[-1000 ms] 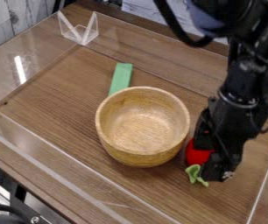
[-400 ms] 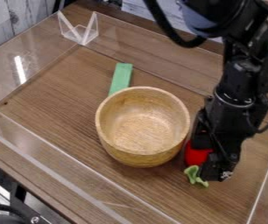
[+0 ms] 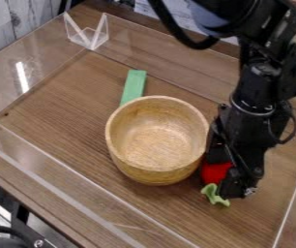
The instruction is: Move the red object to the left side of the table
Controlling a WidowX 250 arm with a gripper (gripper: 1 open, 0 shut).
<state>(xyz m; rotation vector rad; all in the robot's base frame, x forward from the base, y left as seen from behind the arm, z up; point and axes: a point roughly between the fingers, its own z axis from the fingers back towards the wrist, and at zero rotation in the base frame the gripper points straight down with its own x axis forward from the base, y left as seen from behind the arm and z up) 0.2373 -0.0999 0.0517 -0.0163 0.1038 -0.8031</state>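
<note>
Camera view: end effector [image 3: 231, 180] pointing straight down, fingers spread, red toy fruit [image 3: 216, 175] right under/between them, not lifted. Fruit sits on counter [image 3: 60, 107] just right of wooden bowl [image 3: 159, 139], leafy stem toward front edge.

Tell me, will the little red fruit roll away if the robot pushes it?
Probably a bit. The red object looks small and rounded, so a push might roll it. Its green leafy stem sticks out and may stop it quickly. The wooden bowl sits right beside it and could block it leftward.
</note>
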